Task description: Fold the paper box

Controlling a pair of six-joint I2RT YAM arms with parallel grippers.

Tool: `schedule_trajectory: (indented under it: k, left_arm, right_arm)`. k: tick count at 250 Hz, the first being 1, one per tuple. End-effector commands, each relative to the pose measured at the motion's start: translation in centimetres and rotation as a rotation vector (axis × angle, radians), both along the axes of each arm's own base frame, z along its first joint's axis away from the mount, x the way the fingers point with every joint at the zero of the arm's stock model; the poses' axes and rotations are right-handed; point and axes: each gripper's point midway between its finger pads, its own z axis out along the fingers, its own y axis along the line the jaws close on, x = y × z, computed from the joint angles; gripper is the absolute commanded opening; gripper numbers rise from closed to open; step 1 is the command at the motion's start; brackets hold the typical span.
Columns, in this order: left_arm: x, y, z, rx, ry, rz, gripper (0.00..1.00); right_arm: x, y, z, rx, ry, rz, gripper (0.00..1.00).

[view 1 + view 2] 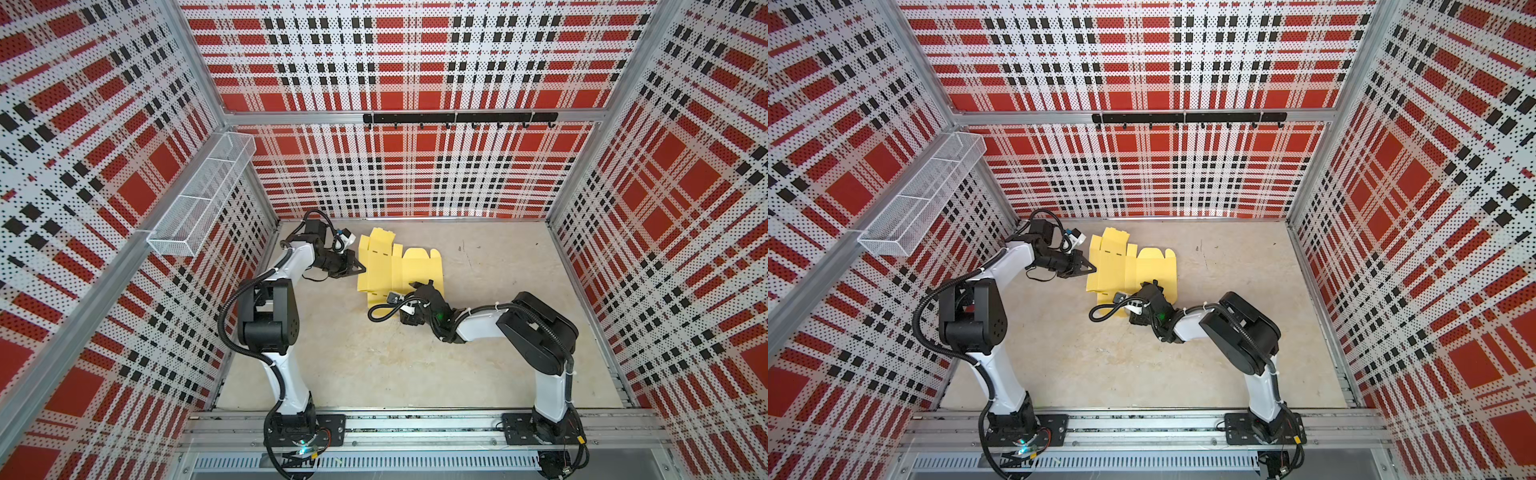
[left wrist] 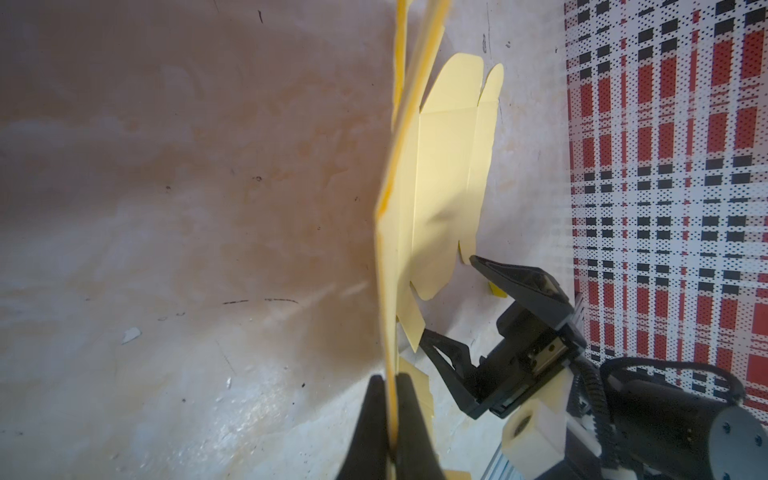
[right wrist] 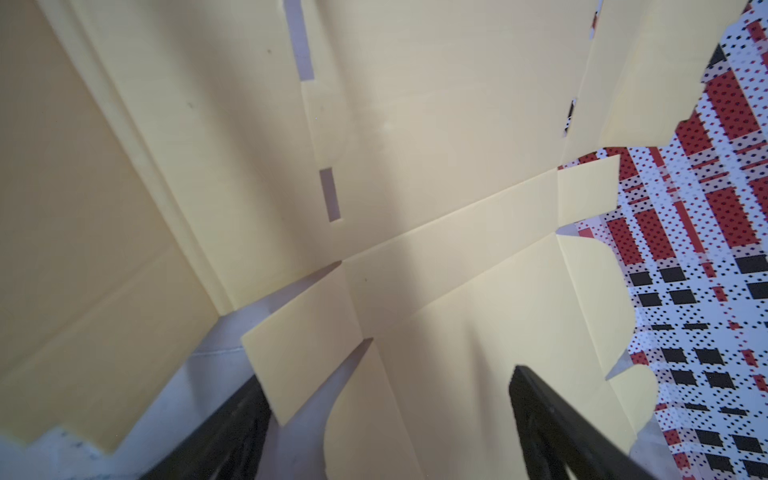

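The box [image 1: 390,266] is a pale yellow die-cut sheet, not yet folded into shape. It sits toward the back of the table [image 1: 498,332], between the two arms. Part of it lies flat, and its left side is raised off the surface.

The left gripper [image 2: 390,382] is closed tight on the sheet's left edge, pinching the thin card between its fingers [image 2: 370,415]. In both top views it reaches in from the left.

The right gripper [image 3: 388,386] has its jaws spread wide and holds nothing. It sits low at the near edge of the sheet. One finger is beside a small flap [image 3: 299,345] and the other is over the panel next to it.

Several things could go wrong from here.
- The card is thin, so a hard pull from the pinching side could crease it off its scored lines or tear it at a slot.
- If the right jaws close where they are, they may catch only the small flap and bend it the wrong way.
- A push from the right could slide the sheet across the table, or twist it out of the left grip.
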Motion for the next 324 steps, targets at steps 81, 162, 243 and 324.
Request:
schedule_trajectory:
  k: [81,162,243,324]
  left_arm:
    - [-0.7,-1.4,-1.1,0.052,0.004,-0.067,0.0]
    - [-1.0,-1.8,-1.1,0.061,0.003,-0.079,0.0]
    - [-1.2,-2.3,-1.2,0.066,-0.002,-0.097,0.0]
    - [-1.5,-3.0,-1.6,0.079,0.007,-0.118,0.0]
  right_arm:
    - [1.0,-0.2,4.0,0.036,-0.121,-0.02,0.93]
    - [2.2,-1.7,4.7,0.015,-0.158,-0.081,0.93]
    - [3.4,-2.0,5.2,0.039,-0.179,-0.105,0.93]
    - [4.8,-1.5,3.9,0.023,-0.172,-0.115,0.94]
